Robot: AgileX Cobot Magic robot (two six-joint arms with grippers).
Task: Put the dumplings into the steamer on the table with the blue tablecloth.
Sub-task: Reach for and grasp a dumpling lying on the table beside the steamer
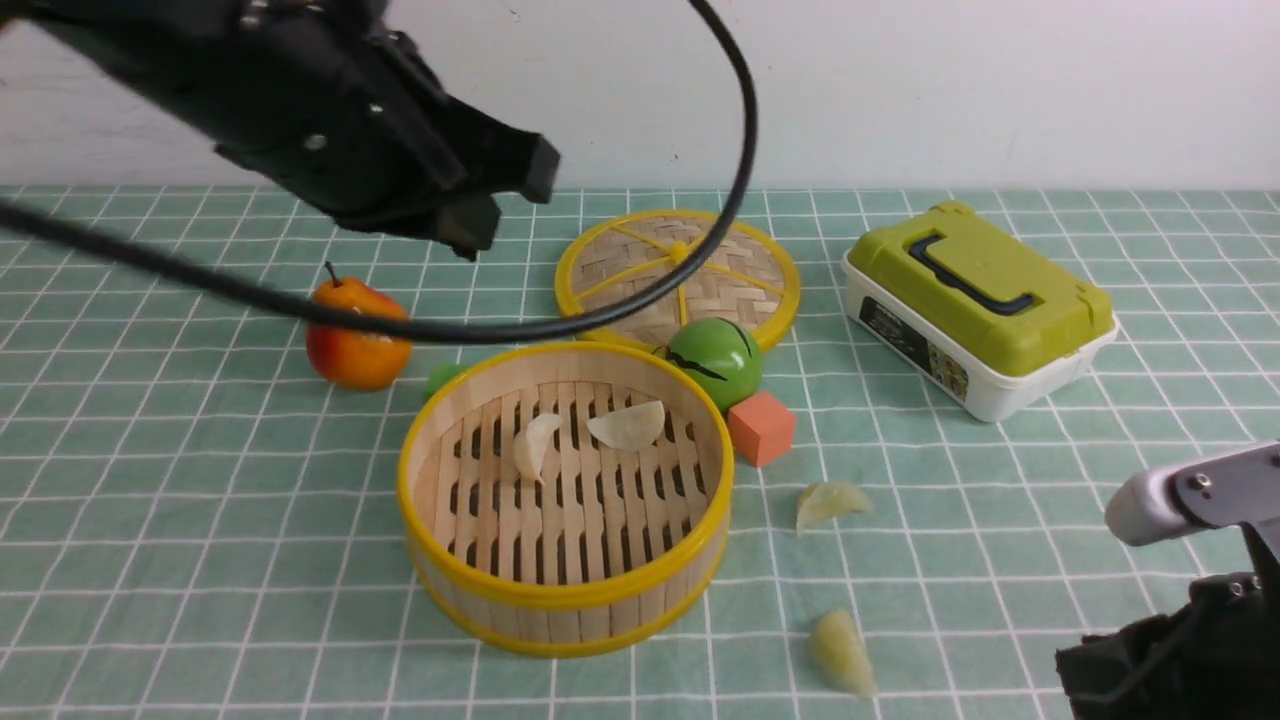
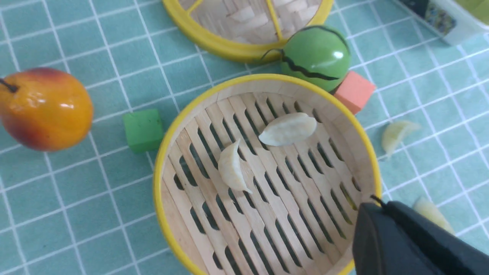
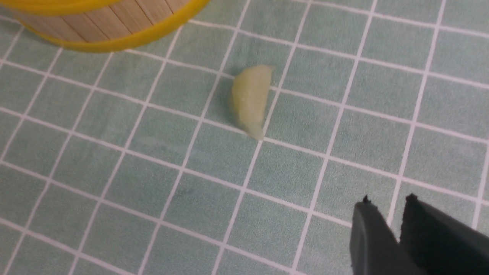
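Two white dumplings (image 1: pixel 535 443) (image 1: pixel 628 425) are lying on the slats inside the steamer (image 1: pixel 565 597), toward its far side. The two green dumplings are out on the cloth (image 1: pixel 200 480) over the bench, right of the steamer: one (image 1: pixel 828 502) near the orange cube (image 1: pixel 761 428), the other (image 1: pixel 842 653) closer to the camera.

The right pincer (image 3: pixel 387 200) is partly open, pinching nothing, well apart from a green one. The left pincer (image 1: pixel 505 200) hangs high over the far left. It's shut.

Behind the steamer there's a green ball (image 1: pixel 715 360) and a flat lid (image 1: pixel 680 275). A green cube (image 1: pixel 440 378) and a peach (image 1: pixel 357 335) are on the left, and a box (image 1: pixel 980 305) is far right. A cable (image 1: pixel 500 330) cuts across the lid and peach.
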